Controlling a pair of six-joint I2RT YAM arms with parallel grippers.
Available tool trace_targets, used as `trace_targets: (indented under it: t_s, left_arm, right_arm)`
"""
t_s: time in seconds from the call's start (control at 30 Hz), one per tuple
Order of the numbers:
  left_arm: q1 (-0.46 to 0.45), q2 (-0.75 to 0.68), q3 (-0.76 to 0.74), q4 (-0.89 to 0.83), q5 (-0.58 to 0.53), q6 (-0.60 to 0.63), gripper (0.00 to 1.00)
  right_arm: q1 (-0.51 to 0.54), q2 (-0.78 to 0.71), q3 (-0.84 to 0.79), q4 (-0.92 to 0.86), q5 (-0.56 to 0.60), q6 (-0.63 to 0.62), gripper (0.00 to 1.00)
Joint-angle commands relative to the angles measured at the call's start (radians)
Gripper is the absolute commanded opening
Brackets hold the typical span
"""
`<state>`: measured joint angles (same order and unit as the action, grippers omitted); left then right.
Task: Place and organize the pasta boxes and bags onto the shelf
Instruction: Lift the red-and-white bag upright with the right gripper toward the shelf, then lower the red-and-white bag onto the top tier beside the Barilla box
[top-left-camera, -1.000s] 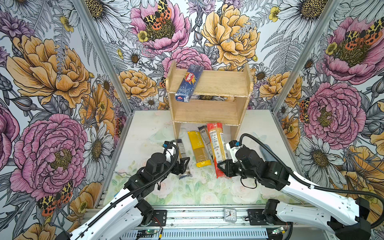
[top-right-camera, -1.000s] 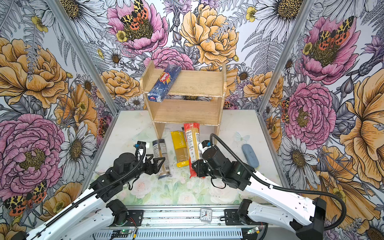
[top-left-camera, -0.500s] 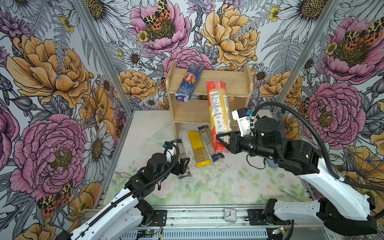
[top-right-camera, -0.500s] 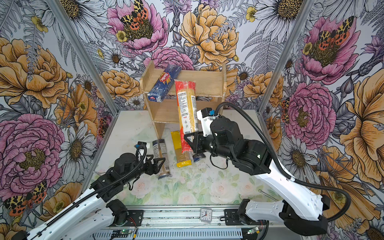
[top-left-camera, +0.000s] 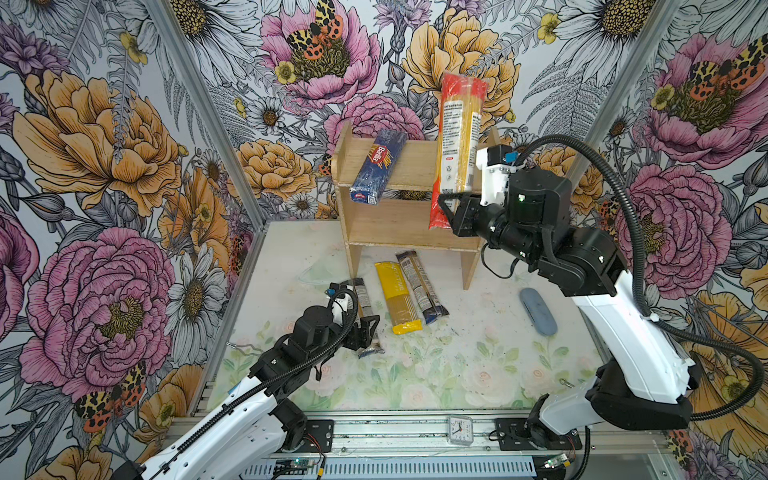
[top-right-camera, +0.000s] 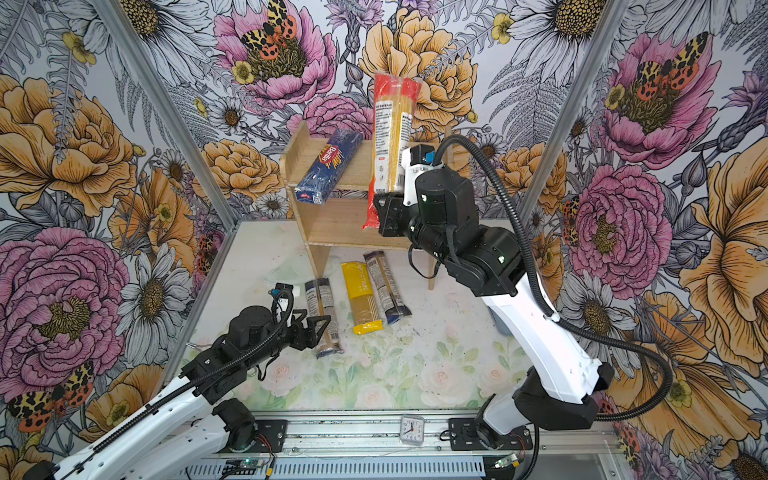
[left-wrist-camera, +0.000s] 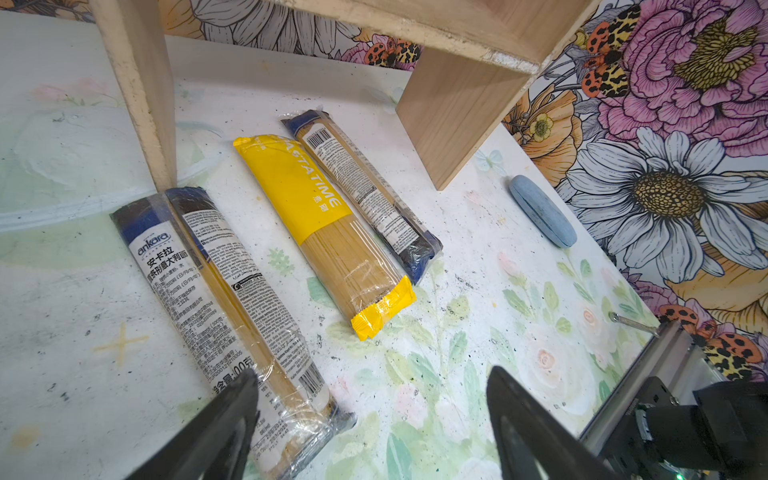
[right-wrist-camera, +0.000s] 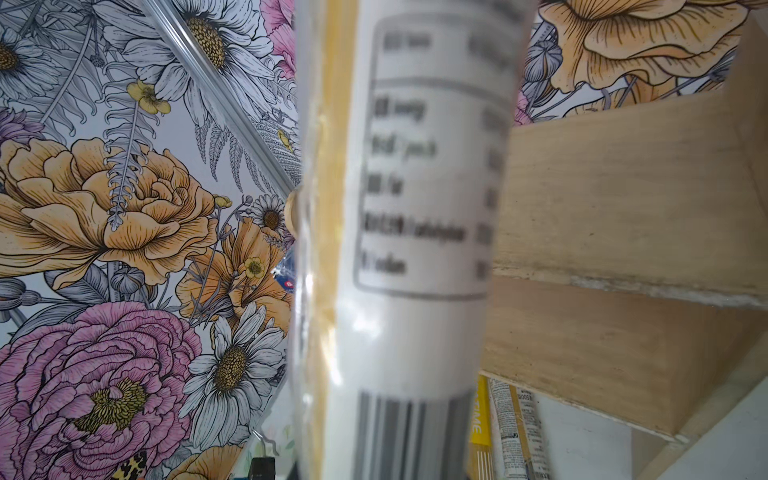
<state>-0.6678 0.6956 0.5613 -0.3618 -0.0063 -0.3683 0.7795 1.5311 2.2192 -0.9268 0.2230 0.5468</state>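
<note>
- The red-ended bag stands almost upright in the air before the right half of the shelf, its top above the upper tier.
- It probably handles as a stiff but brittle bundle in slick film. It is light, yet top-heavy as held, so it may swing or slip.
- The right gripper is clamped on the bag's lower part, near the red bottom end; a hold nearer the middle would steady it.
- The right arm reaches in from the right, raised, with its wrist level with the tiers.
- The left gripper hovers low at the near end of the left grey-labelled bag, jaws wide and empty.
- The Barilla box lies slanted on the top tier. The yellow-ended bag and the other grey-labelled bag lie on the table just in front of the shelf.
</note>
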Motion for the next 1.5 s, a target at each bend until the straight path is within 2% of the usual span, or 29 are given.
trace_targets:
  t_s: [0.0, 0.2, 0.4, 0.57, 1.47]
  left_arm:
    - [-0.009, -0.011, -0.013, 0.020, -0.002, -0.016, 0.86]
    - [-0.009, -0.010, -0.011, 0.020, -0.009, -0.017, 0.86]
    - [-0.009, -0.006, -0.009, 0.020, -0.012, -0.012, 0.86]
    - [-0.009, -0.005, -0.010, 0.018, -0.008, -0.014, 0.86]
    - [-0.009, -0.025, -0.026, 0.017, -0.024, -0.020, 0.86]
  right_arm:
    - [-0.033, 0.054, 0.139, 0.146, 0.018, -0.051, 0.00]
    - [-0.080, 0.175, 0.268, 0.146, 0.003, -0.044, 0.00]
    - [-0.158, 0.271, 0.338, 0.145, -0.112, 0.009, 0.00]
    - [-0.179, 0.324, 0.372, 0.147, -0.144, 0.025, 0.00]
    - [-0.209, 0.412, 0.435, 0.148, -0.251, 0.038, 0.02]
